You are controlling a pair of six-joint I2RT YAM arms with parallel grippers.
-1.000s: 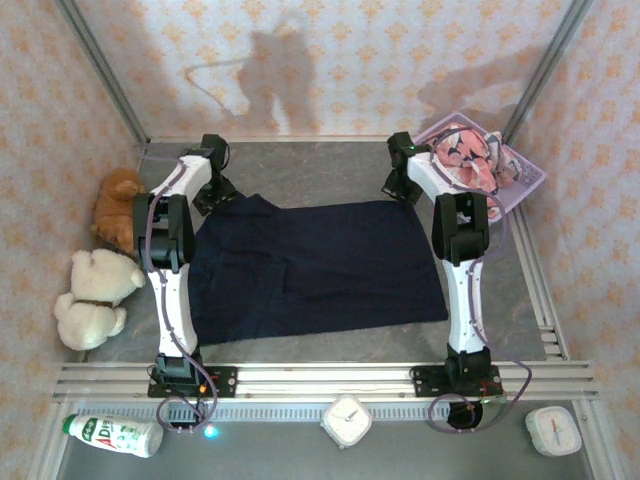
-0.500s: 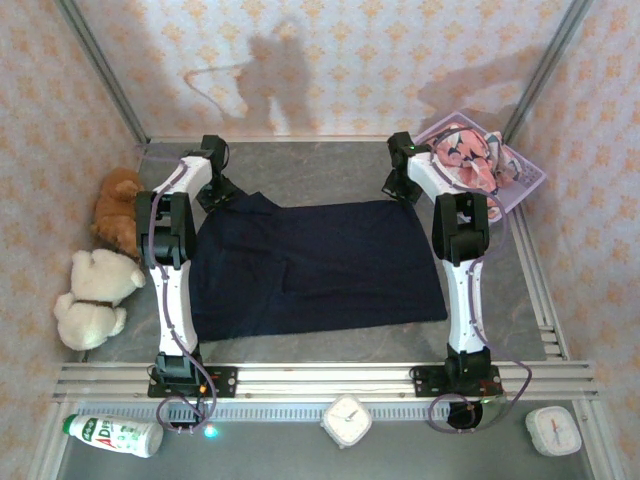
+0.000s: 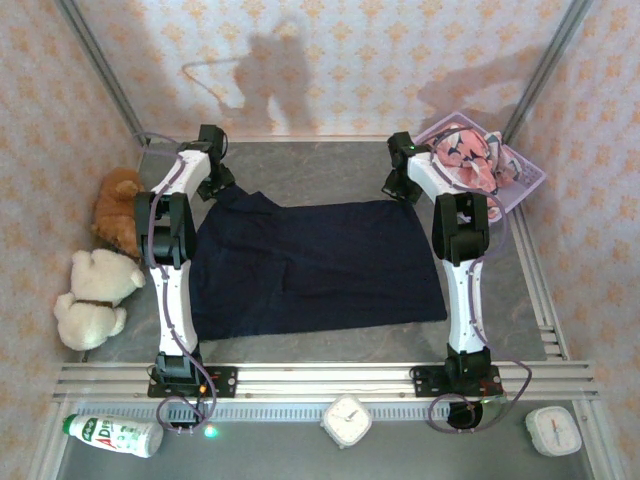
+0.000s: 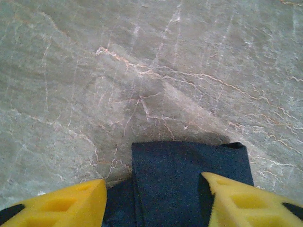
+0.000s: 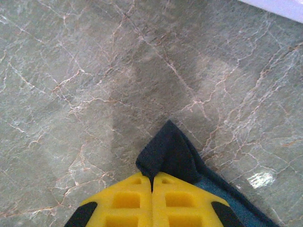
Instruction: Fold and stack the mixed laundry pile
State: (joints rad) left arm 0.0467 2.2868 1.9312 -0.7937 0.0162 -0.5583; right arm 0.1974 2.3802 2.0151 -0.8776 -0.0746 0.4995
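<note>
Left white-and-black arm (image 3: 165,270) and right white-and-black arm (image 3: 462,270): both stretched away from their bases, wrists pitched down.

Left gripper (image 4: 152,179): yellow fingers (image 4: 71,203) parted, nothing pinched.

Right gripper (image 5: 152,178): yellow fingers (image 5: 128,201) pressed flat together, clamping a corner of the dark navy cloth garment (image 5: 170,153).

A grey marble-patterned table top (image 3: 330,175) is covered at its middle by a large dark navy cloth garment (image 3: 320,265), spread flat. Left of the garment, a brown plush toy (image 3: 115,205) and a cream plush toy (image 3: 90,295) are set. Beyond its far right corner, a lavender plastic lattice basket (image 3: 533,182) is placed.
</note>
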